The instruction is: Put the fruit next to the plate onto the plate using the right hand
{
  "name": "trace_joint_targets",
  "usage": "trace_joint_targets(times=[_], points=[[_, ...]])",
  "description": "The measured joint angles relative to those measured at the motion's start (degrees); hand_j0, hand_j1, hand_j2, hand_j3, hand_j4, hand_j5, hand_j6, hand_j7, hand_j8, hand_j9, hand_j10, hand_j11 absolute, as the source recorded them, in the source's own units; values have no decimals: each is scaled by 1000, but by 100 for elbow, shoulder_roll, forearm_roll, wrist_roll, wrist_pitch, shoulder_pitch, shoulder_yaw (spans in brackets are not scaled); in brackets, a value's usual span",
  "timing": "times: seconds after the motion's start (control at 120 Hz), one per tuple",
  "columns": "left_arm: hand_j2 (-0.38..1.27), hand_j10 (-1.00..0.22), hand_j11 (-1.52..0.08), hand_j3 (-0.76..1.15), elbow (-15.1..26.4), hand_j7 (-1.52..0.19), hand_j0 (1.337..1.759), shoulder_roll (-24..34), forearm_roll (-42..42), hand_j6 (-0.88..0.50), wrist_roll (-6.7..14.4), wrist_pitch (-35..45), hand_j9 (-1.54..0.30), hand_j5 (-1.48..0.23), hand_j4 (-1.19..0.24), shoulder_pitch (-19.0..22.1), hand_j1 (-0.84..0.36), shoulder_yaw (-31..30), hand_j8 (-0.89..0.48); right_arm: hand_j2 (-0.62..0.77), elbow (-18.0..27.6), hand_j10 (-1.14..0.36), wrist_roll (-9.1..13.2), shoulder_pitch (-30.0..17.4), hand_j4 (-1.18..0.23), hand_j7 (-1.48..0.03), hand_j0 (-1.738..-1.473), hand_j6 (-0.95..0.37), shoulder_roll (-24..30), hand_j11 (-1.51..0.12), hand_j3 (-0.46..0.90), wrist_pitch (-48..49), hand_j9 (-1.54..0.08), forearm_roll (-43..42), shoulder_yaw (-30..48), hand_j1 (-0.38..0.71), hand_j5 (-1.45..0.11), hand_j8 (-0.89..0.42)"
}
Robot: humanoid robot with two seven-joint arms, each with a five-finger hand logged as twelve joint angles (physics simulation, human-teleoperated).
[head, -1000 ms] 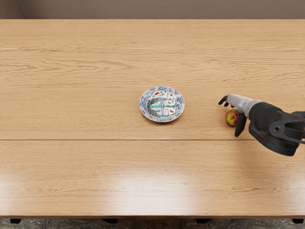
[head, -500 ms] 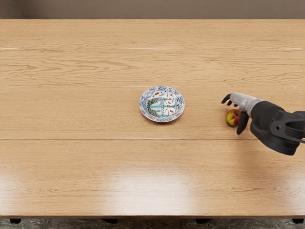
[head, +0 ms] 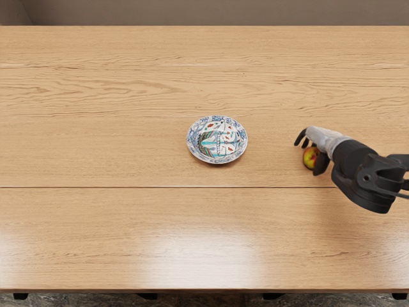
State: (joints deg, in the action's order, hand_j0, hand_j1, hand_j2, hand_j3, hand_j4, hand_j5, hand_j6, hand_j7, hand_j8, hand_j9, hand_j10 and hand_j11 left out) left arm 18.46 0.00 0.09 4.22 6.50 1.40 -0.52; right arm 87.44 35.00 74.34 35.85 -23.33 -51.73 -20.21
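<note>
Blue floral-patterned plate (head: 191, 142), red-yellow fruit (head: 310, 157)

The fruit (head: 310, 157), a small round apple, red with a yellow-green patch, sits on the bench (head: 128, 224) just beneath the spread fingers (head: 300, 137), its right side hidden by the thumb. The plate (head: 217, 139), round and white with blue, red and green patterning, lies flat well to the left of the fingers.

We see only part of the fruit (head: 310, 157) — the right hand (head: 317, 146) covers the rest, its arm runs off the right edge, and we cannot tell whether it grips.
</note>
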Motion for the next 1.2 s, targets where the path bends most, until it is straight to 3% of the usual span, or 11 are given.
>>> trace_joint_targets(times=[0.117,0.275,0.467,0.658,0.85,0.917,1.017,1.2], points=[[0,0,0,0,0,0,1658,0,0,0,0,0,0,0,0,-7,349,0,0,-88,1,-465,0,-5,-465,-602,-1658,-466,-5,-602,0,2,-602,0,5,204,-602,-448],[0,0,0,0,0,0,1658,0,0,0,0,0,0,0,0,-1,349,0,0,33,1,-501,2,-7,-551,-721,-1656,-483,-3,-728,0,6,-728,9,17,259,-728,-394],[0,0,0,0,0,0,1658,0,0,0,0,0,0,0,0,-7,349,0,0,281,-34,-559,1,-17,-686,-886,-1654,-558,-6,-902,0,8,-893,-11,43,260,-882,-427],[0,0,0,0,0,0,1658,0,0,0,0,0,0,0,0,0,349,1,0,310,-157,-567,4,-12,-736,-977,-1651,-577,-60,-1015,1,30,-1010,30,61,215,-1007,-418],[0,0,0,0,0,0,1658,0,0,0,0,0,0,0,0,-2,349,0,0,533,-288,-564,-1,11,-762,-1024,-1653,-586,-105,-1054,0,69,-1056,131,260,264,-1071,-407],[0,0,0,0,0,0,1658,0,0,0,0,0,0,0,0,-6,349,0,0,498,-300,-564,0,57,-767,-1036,-1654,-579,-140,-1066,1,96,-1071,153,316,258,-1091,-414],[0,0,0,0,0,0,1658,0,0,0,0,0,0,0,0,-1,349,0,0,574,-309,-541,-4,207,-768,-1052,-1654,-558,-299,-1095,0,177,-1112,226,419,289,-1131,-388],[0,0,0,0,0,0,1658,0,0,0,0,0,0,0,0,-2,349,0,0,572,-422,-503,-5,498,-769,-1071,-1655,-522,-673,-1121,0,240,-1152,326,506,312,-1177,-340]])
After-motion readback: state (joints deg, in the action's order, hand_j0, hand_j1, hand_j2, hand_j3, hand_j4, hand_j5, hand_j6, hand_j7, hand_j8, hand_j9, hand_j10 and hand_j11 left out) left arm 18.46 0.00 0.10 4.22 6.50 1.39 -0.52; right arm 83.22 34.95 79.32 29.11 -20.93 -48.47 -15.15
